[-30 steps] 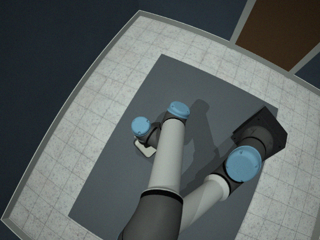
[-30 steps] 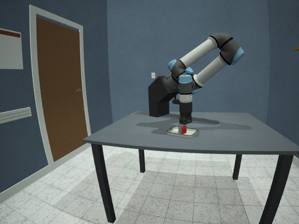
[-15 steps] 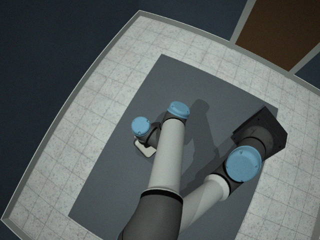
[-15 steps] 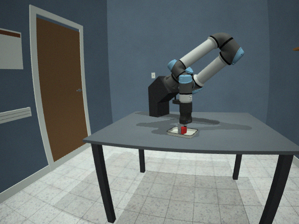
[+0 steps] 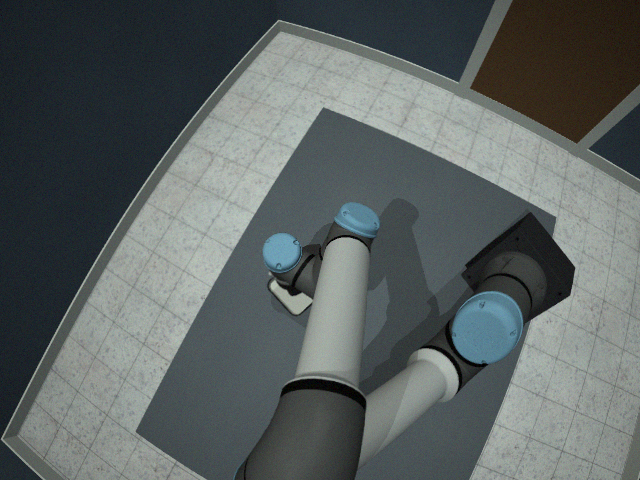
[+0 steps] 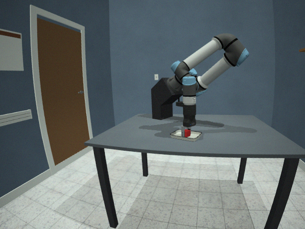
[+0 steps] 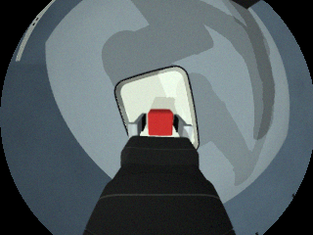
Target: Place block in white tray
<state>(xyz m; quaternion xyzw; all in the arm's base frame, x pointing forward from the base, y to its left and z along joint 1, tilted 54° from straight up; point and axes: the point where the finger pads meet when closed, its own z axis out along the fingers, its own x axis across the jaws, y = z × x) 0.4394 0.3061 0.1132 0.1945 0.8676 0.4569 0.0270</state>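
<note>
Has the claw (image 6: 186,133) (image 7: 159,118) drawn in close around the block and pointing straight down, low over the tray (image 5: 292,299) (image 6: 195,140) (image 7: 137,98). Shows the red block (image 6: 187,133) (image 7: 160,122) between the drawn-in fingers (image 6: 182,131), inside the tray's walls. Looks upright and level; cannot tell from these angles whether quite touching the tray's floor.

Sits, tray and all, on the desk (image 5: 403,155) (image 6: 221,145) (image 7: 73,49), nearer the front edge of the exterior view than the back edge, well apart from the corners. Reaches back from there along the folded arm (image 5: 336,310) (image 6: 203,54) to the black base (image 5: 563,268) (image 6: 157,106), near the back left corner in the exterior view. Shows a brown door (image 5: 563,67) (image 6: 61,86) beyond the left edge.
</note>
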